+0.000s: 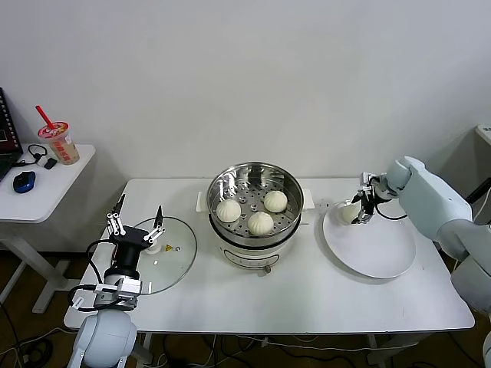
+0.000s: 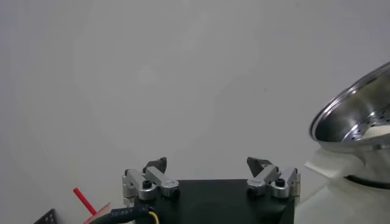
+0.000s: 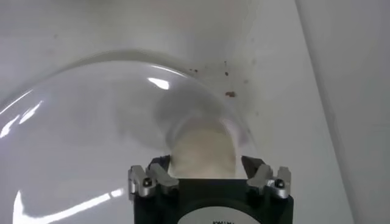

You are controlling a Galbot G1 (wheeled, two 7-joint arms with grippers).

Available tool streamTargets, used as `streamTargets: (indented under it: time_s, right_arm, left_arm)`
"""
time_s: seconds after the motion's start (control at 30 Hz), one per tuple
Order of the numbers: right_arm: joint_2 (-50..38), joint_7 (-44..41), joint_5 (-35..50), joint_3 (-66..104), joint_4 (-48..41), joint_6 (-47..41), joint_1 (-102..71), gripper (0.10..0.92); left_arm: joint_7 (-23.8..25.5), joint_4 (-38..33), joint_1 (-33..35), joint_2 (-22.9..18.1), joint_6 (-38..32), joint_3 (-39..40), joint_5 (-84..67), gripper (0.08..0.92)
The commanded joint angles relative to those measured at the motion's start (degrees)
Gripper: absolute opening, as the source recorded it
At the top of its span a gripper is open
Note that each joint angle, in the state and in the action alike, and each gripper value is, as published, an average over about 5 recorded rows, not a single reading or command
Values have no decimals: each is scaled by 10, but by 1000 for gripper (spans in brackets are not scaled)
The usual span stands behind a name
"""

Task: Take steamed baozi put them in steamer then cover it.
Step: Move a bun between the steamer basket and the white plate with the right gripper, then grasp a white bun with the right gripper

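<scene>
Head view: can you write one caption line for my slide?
Three baozi sit in the steamer while the right hand straddles the last bun on the white plate.

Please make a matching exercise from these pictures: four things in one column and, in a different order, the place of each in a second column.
Things:
1. glass lid
2. three buns
3. last bun
4. drink cup

Places:
A. on the white plate, between the right claw's open fingers
B. on the small side table
C. inside the steel pot
D. flat on the table, under the open left claw

Pairs: 1-D, 2-C, 3-A, 4-B
</scene>
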Motion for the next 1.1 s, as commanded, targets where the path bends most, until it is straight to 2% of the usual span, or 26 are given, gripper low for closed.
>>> streamTargets:
  time_s: [0.03, 0.27, 0.4, 0.6, 0.87, 1.1]
  right_arm:
    - [-2, 2, 6, 2, 7, 7, -2, 820]
    - [-66, -14, 130, -124, 116, -28, 55, 823]
    - [-116, -27, 208, -223, 206, -54, 133, 823]
    - [-154, -46, 309, -345, 287, -68, 278, 823]
    - [-150, -59, 398, -430, 414, -103, 433, 823]
    - [-83, -48, 480, -465, 501, -140, 493, 823]
  left_arm:
    - [1, -1, 1, -1, 0, -1, 0, 823]
    - [3, -5, 3, -3, -1, -5, -1, 823]
    - [5, -6, 2, -3, 0, -6, -1, 823]
    - [5, -5, -3, -3, 0, -4, -4, 823]
    - [5, -5, -15, -11, 5, 7, -5, 823]
    - [-1, -4, -20, -14, 8, 7, -12, 823]
